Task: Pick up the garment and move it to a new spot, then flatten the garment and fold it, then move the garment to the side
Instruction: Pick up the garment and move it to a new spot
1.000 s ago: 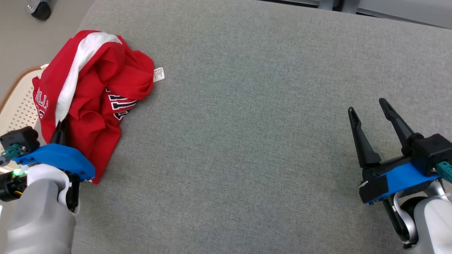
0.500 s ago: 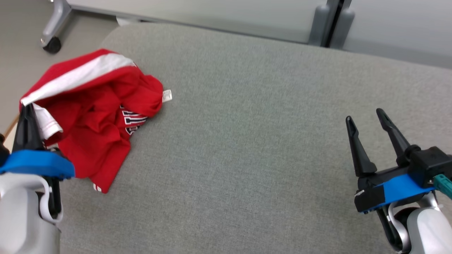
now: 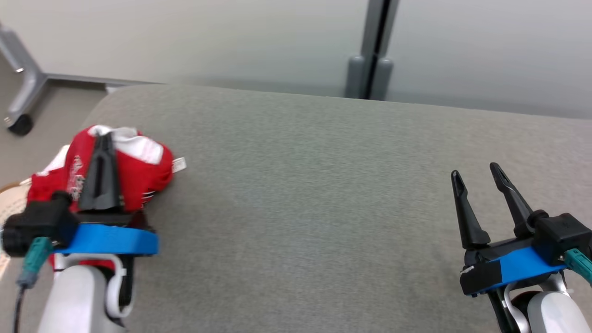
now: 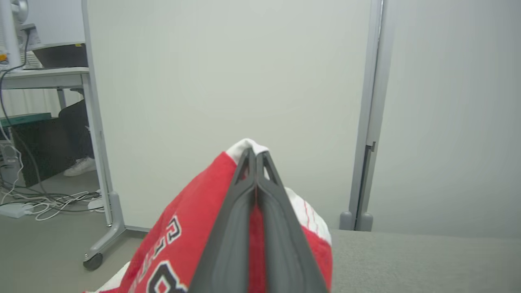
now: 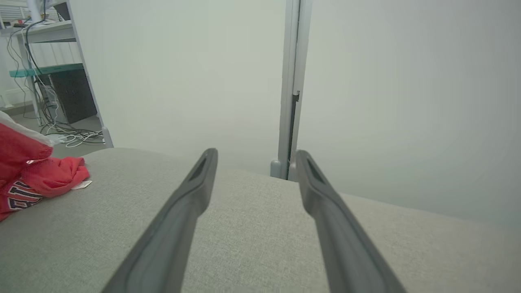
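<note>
The garment [image 3: 150, 159] is a red jersey with white trim and dark lettering, bunched at the left end of the grey padded table [image 3: 300, 194]. My left gripper [image 3: 103, 138] is shut on its white-edged top fold and holds that part raised, with the rest hanging below. In the left wrist view the two fingers [image 4: 254, 152] press together with red cloth [image 4: 183, 240] draped on both sides. My right gripper [image 3: 475, 170] stands open above the table at the right, nothing between its fingers. The right wrist view shows the same open gripper [image 5: 256, 154] and the garment [image 5: 44, 179] far left.
A pale partition wall with a grey post [image 3: 370, 69] stands behind the table. A wheeled frame leg [image 3: 18, 122] stands on the floor at the far left, and a woven basket rim [image 3: 7, 192] is beside my left arm. Cables [image 4: 49, 203] and a person's shoe [image 4: 79, 167] are beyond.
The head camera has tilted up. My left gripper has lifted the garment's white-trimmed edge, so the cloth is gathered up into a hanging bunch. The right gripper stays open but has moved up and sideways.
</note>
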Available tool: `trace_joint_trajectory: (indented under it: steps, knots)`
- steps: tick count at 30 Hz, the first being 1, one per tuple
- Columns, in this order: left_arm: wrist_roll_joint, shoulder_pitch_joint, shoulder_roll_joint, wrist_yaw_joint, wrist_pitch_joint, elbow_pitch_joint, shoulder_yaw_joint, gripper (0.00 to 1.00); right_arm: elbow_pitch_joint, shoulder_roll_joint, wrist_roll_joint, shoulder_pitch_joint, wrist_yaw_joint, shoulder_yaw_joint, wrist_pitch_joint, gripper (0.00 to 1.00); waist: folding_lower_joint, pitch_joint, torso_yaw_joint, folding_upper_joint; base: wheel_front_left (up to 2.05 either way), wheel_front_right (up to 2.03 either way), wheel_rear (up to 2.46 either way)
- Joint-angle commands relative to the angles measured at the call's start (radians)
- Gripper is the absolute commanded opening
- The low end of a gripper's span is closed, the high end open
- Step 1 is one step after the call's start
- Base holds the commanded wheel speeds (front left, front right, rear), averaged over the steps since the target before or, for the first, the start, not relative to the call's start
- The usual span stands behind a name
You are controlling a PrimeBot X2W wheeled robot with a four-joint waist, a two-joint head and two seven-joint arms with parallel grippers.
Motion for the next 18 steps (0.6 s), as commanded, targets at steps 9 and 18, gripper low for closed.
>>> trace_joint_trajectory:
  steps: [9, 18]
  knots:
    - [-0.018, -0.078, -0.080, -0.045, 0.074, -0.074, -0.268, 0.00, -0.041, 0.027, -0.005, -0.008, 0.000, -0.018, -0.012, 1.00, 0.0002, 0.039, -0.191, 0.0001, 0.00, 0.00, 0.00]
    - [-0.083, -0.223, -0.125, -0.050, 0.065, 0.000, -0.617, 0.00, -0.032, 0.044, 0.011, -0.035, 0.000, -0.005, -0.037, 1.00, 0.0002, 0.137, -0.346, 0.0001, 0.00, 0.00, 0.00]
